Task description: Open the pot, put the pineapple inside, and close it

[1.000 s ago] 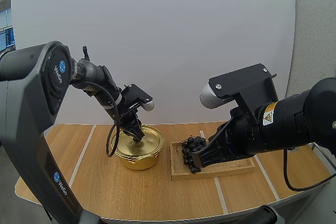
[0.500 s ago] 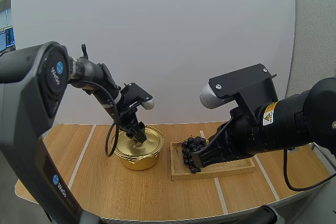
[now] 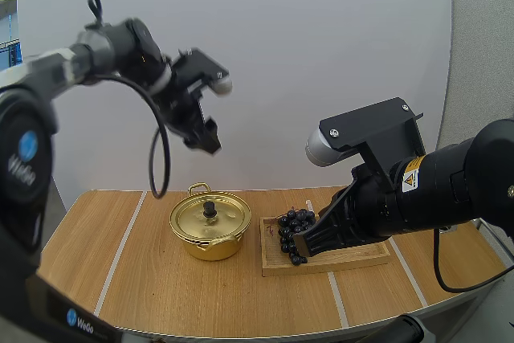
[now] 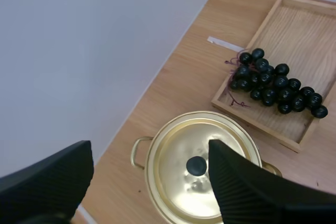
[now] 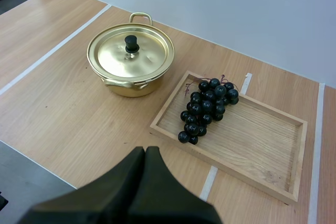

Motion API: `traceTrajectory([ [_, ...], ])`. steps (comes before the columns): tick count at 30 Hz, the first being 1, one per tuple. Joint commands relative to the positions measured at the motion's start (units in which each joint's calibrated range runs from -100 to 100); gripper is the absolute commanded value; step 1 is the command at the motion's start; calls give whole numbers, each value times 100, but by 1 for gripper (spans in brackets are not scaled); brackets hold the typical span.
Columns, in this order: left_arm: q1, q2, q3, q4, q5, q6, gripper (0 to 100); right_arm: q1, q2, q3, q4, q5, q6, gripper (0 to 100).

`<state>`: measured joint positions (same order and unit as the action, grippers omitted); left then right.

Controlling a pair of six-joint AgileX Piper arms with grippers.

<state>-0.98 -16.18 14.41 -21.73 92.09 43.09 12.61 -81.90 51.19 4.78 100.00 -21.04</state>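
The gold pot (image 3: 210,230) stands on the wooden table (image 3: 136,279) with its lid (image 3: 217,218) seated flat, black knob (image 3: 210,209) at the middle, so I cannot see inside it. Just beside it to the right lies the wooden tray (image 3: 357,256). The fruit I find is a bunch of dark grapes (image 3: 293,226), resting in the tray at the end nearest the pot; the remainder of the tray is bare wood.

My left gripper (image 3: 210,144) has its fingers (image 4: 244,190) spread wide with nothing between them. Through its wrist camera I look down between their ribbed faces onto the lid and knob. My right gripper (image 5: 145,155) has its fingers pressed together into one dark wedge, gripping nothing. From its own camera the pot, tray and grapes all lie beyond the tips, clear of them.

The left arm reaches in from the left and is held high, well above the pot, its gripper pointing down. The right arm comes in from the right, angled down and leftward; in the high view its tip sits in front of the tray's left end, close to the grapes.
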Motion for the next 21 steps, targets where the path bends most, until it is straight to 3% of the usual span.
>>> traceTrajectory([
  [1, 5, -1138, -372, 60, 477, -123, 100, -23, -50, 2, 11, 0, -16, 0],
  [10, 5, -2711, -372, 59, 791, -512, 100, -23, -50, 2, 11, 0, -16, 0],
  [21, 5, -3711, -237, 70, 791, -1204, 100, -23, -50, 2, 11, 0, -16, 0],
])
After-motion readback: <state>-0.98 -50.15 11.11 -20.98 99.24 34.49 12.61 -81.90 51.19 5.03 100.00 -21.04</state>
